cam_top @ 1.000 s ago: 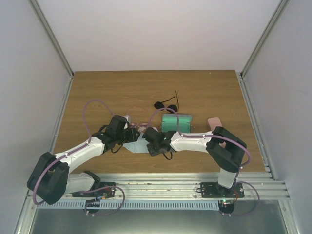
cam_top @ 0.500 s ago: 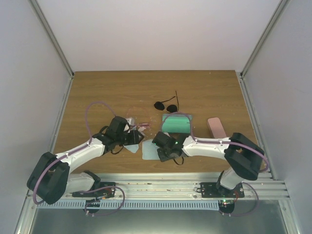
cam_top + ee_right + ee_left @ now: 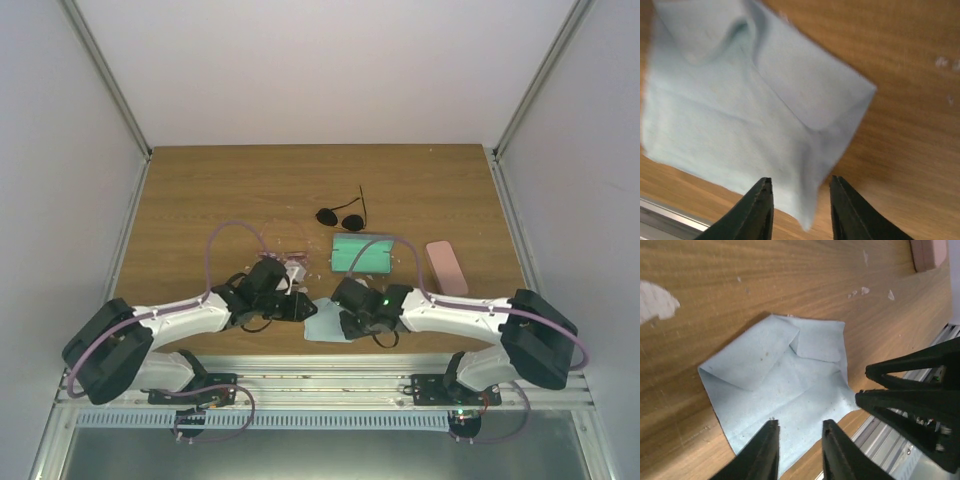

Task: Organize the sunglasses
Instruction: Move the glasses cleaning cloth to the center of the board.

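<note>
The black sunglasses point(image 3: 341, 215) lie open on the table's middle. The translucent pink sunglasses point(image 3: 288, 243) sit to their left, just beyond my left wrist. A light blue cloth point(image 3: 324, 326) lies crumpled near the front edge. My left gripper point(image 3: 306, 308) hovers open over the cloth point(image 3: 785, 385); its fingers point(image 3: 769, 450) hold nothing. My right gripper point(image 3: 338, 317) faces it from the other side, open, with a corner of the cloth point(image 3: 745, 105) lying loose between the jaws. In the wrist views, my left gripper point(image 3: 799, 427) and right gripper point(image 3: 800, 181) both show a clear gap.
An open blue-grey case point(image 3: 362, 252) with a green lining lies behind the right wrist. A pink case point(image 3: 445, 266) lies to its right, also at the left wrist view's top corner point(image 3: 929, 247). The metal rail point(image 3: 320, 365) runs just in front of the cloth.
Both grippers came toward the front edge and the cloth moved with them, to the right. The right gripper, shut on the cloth before, has opened and let it go. The left jaws narrowed.
</note>
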`<action>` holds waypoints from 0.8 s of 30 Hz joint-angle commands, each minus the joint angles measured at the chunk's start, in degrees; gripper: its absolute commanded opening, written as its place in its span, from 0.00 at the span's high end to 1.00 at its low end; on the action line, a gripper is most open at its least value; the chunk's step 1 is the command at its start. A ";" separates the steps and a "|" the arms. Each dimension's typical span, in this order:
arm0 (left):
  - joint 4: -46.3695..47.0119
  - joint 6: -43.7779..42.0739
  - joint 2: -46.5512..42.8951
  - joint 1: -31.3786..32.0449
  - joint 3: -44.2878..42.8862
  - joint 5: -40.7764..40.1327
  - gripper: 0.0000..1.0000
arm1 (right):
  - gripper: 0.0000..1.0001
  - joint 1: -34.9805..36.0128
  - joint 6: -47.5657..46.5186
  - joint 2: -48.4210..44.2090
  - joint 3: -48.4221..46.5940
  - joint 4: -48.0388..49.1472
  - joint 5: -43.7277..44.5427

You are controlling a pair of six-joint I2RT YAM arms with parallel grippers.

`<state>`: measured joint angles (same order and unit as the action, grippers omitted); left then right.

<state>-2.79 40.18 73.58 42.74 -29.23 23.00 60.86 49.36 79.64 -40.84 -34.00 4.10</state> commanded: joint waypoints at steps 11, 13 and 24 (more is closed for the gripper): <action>6.40 8.35 5.99 5.71 3.61 -2.23 0.91 | 0.94 -6.01 -10.64 7.81 -3.19 20.22 -9.88; 5.36 8.50 5.99 5.94 3.70 -3.16 0.92 | 0.95 -6.22 -11.12 9.01 -2.97 21.35 -10.82; -5.42 4.93 8.74 5.96 0.87 -4.69 0.93 | 0.96 -10.75 -15.40 13.77 -5.40 21.79 -4.50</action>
<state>-2.94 47.07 80.66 48.40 -27.24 20.27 51.77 37.19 91.94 -43.99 -13.58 -4.36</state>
